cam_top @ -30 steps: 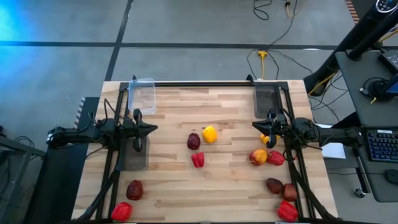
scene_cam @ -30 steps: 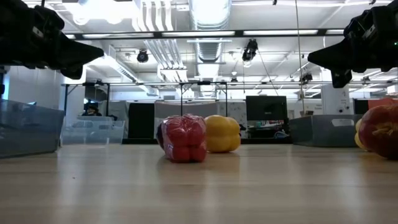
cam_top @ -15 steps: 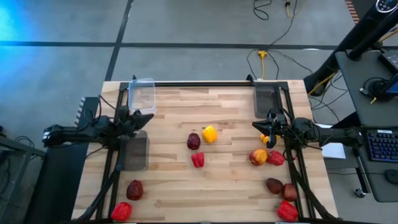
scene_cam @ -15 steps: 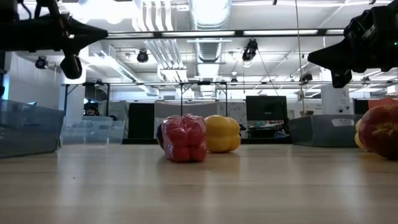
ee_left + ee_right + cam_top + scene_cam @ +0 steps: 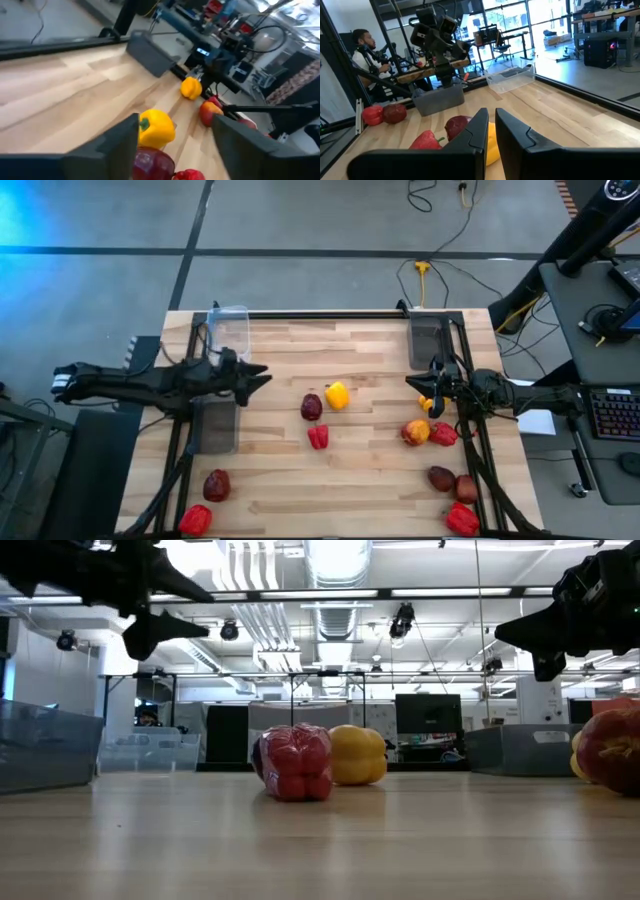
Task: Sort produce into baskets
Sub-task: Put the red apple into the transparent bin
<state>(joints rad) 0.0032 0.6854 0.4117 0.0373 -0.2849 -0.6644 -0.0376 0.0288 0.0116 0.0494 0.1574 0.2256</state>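
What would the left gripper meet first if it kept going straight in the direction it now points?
Likely the yellow pepper near the table's middle, with the dark maroon piece beside it. The left gripper, open and raised above the table, points toward them in its wrist view; depth is uncertain, so it may pass over both.

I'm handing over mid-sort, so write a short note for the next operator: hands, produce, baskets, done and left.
Left hand: open, empty, raised over the table, pointing at the centre.
Right hand: shut, empty, waiting at the right side.
Baskets: clear one far left, grey one near left, grey one far right; none visibly holds produce.
Produce: yellow pepper, maroon piece, red pepper at centre; others at both edges.
Left: nearly everything.
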